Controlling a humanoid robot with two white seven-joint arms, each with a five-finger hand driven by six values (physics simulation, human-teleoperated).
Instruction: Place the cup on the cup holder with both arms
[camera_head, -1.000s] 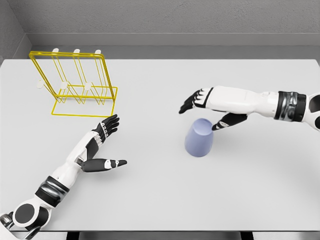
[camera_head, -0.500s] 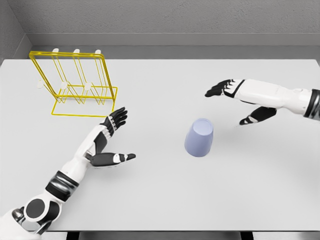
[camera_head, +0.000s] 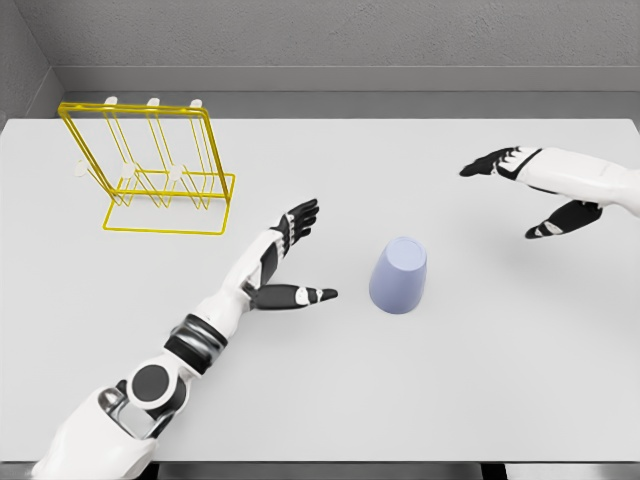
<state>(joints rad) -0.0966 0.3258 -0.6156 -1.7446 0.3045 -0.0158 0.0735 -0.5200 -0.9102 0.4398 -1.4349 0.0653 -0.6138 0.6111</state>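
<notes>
Head view, left to right: yellow cup holder (camera_head: 150, 168) is standing far left, left hand (camera_head: 290, 262) is reaching out with fingers spread, holding nothing, just left of the lavender cup (camera_head: 399, 276) sitting upside down mid-table. Cup is looking light, rigid, smooth-walled and likely slippery, so gripping around the tapered sidewall seems best; right hand (camera_head: 535, 188) is hanging released, well apart at far right.

One cup (camera_head: 398, 276) — one rack (camera_head: 150, 170) — two hands

White arms, black joints, black-fingered left hand (camera_head: 283, 262)
</notes>
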